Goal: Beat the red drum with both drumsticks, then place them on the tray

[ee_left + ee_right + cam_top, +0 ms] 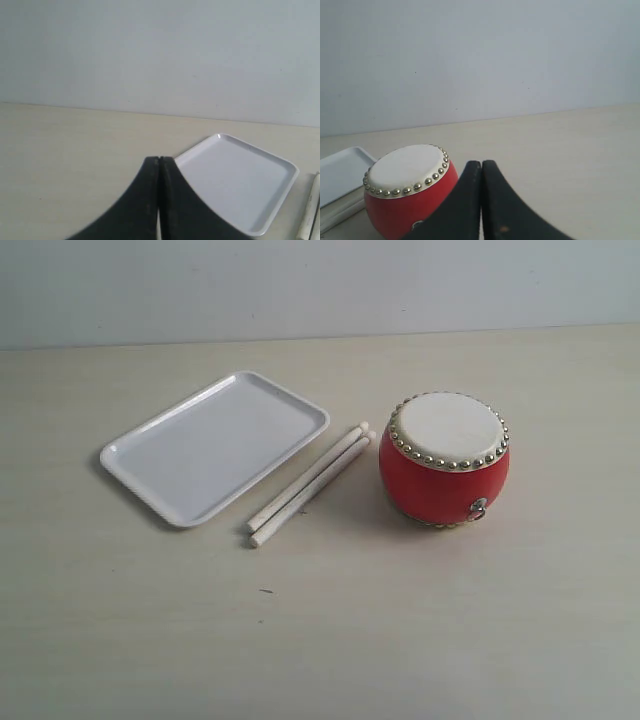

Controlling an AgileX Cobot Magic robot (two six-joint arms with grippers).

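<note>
Red lacquer covers the barrel-shaped body of the red drum (444,480), which stands upright on the pale wood-grain table (400,640) with its cream skin facing up. A ring of brass studs (447,462) runs around the edge of the skin, and a small metal ring handle (478,510) hangs low on the side turned toward the exterior camera. The drum sits on the right of the exterior view. The drumsticks (308,485) are two thin, pale cream rods lying flat on the table, side by side and touching along their length. Their long axis runs diagonally, from the near left to the far right of the exterior view, and their far ends lie just beside the drum without touching it. The tray (215,447) is a glossy white rectangle with rounded corners and a low raised rim. It lies flat on the left of the exterior view, just beside the sticks on the side away from the drum, and nothing rests in it. Its long axis runs on roughly the same diagonal as the sticks. The left gripper (158,160) has its black jaws pressed together with nothing between them and is held level, high above the table and back from the tray. The right gripper (481,164) is likewise clenched and empty, high above the table and well back from the drum.
</note>
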